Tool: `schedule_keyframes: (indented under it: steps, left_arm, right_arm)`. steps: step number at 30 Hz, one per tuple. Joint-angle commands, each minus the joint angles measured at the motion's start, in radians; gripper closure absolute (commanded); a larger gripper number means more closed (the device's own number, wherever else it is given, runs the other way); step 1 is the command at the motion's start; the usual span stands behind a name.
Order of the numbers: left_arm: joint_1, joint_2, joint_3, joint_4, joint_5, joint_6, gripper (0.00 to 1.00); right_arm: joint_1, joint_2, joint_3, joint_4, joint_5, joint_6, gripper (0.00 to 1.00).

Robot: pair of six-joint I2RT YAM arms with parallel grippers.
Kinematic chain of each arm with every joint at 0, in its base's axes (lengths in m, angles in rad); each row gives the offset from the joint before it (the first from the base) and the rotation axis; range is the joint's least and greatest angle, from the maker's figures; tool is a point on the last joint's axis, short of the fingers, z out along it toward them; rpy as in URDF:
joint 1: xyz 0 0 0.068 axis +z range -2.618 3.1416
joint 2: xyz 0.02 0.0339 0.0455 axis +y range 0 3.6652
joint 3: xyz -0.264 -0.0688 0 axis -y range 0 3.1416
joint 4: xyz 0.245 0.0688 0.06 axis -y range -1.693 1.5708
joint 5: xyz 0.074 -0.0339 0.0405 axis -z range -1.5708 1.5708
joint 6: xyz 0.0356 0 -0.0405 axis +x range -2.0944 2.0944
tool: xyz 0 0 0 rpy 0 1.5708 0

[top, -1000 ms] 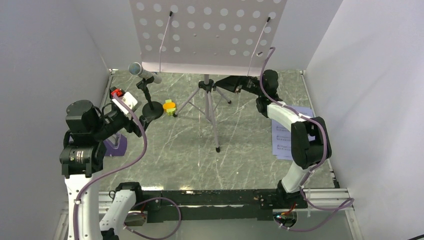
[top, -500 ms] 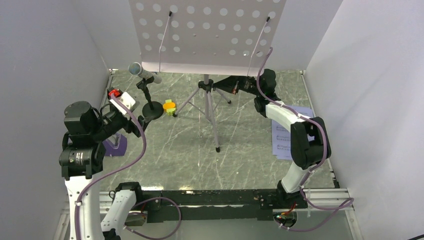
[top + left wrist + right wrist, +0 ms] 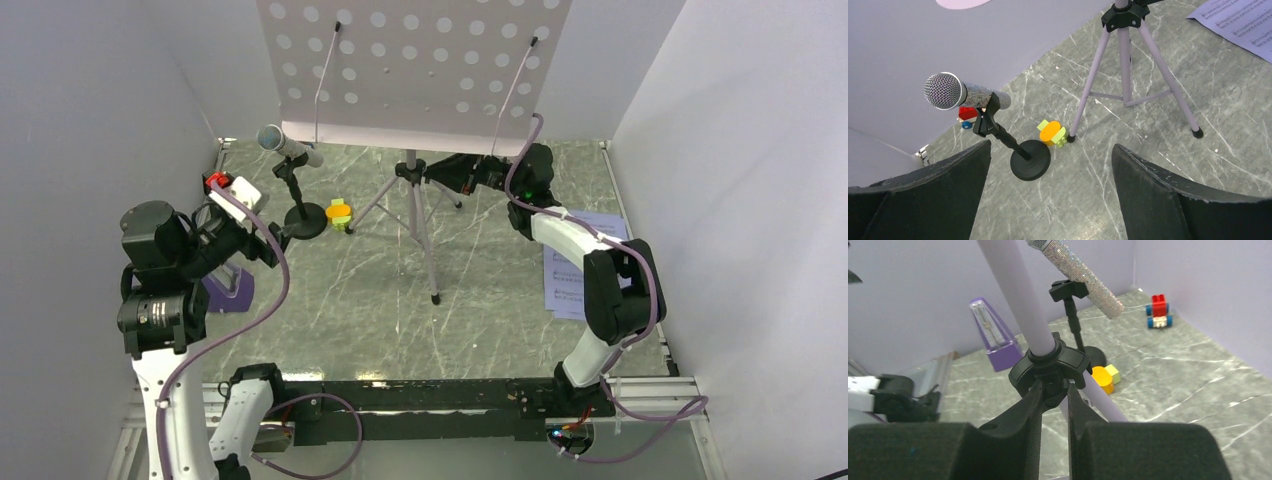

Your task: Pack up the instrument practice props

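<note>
The grey perforated music stand [image 3: 415, 60] stands on tripod legs [image 3: 428, 250] at the back. My right gripper [image 3: 445, 172] is shut on a black knob of the stand's collar [image 3: 1048, 365], just below the pole. My left gripper [image 3: 272, 243] is open and empty, a short way in front of the silver microphone [image 3: 965, 95] on its black round base [image 3: 1030, 160]. The orange-and-yellow-green block [image 3: 1052, 132] lies beside that base, next to a tripod foot. The purple metronome [image 3: 993, 337] stands at the left, partly hidden by my left arm in the top view. Light purple sheet-music pages [image 3: 568, 275] lie at the right.
A small red, white and blue toy [image 3: 1159, 311] sits in the back left corner by the wall. Grey walls close in the left, back and right sides. The tripod legs spread over the middle of the marble floor [image 3: 480, 300].
My right gripper has turned and closed on the tripod collar, and the stand's desk has shifted slightly. My left arm has drawn back a little to the left.
</note>
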Motion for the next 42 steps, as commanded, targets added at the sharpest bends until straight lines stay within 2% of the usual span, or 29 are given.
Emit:
schedule_keyframes:
  steps: [1, 8, 16, 24, 34, 38, 42]
  left_arm:
    - [0.020, 0.018, 0.009, 0.043, 0.019, -0.018, 0.06]
    - [0.051, 0.037, 0.025, 0.059, 0.032, -0.042, 0.06]
    - [0.058, 0.036, 0.013, 0.071, 0.037, -0.051, 0.06]
    - [0.060, 0.033, -0.012, 0.095, 0.055, -0.061, 0.06]
    - [0.060, 0.005, -0.066, 0.121, 0.074, -0.065, 0.06]
    - [0.060, -0.009, -0.080, 0.127, 0.077, -0.066, 0.06]
    - [0.060, -0.024, -0.095, 0.132, 0.077, -0.068, 0.06]
  right_arm:
    - [0.020, 0.001, -0.061, -0.075, -0.057, -0.385, 1.00]
    - [0.021, 0.043, -0.045, -0.157, 0.080, -0.732, 1.00]
    - [0.024, 0.056, 0.019, -0.285, 0.086, -0.987, 1.00]
    - [0.047, 0.022, 0.016, -0.427, 0.124, -1.311, 1.00]
    - [0.097, -0.010, -0.048, -0.474, 0.224, -1.697, 1.00]
    - [0.127, -0.023, -0.142, -0.391, 0.286, -1.892, 1.00]
    - [0.135, -0.003, -0.331, -0.023, 0.293, -2.046, 1.00]
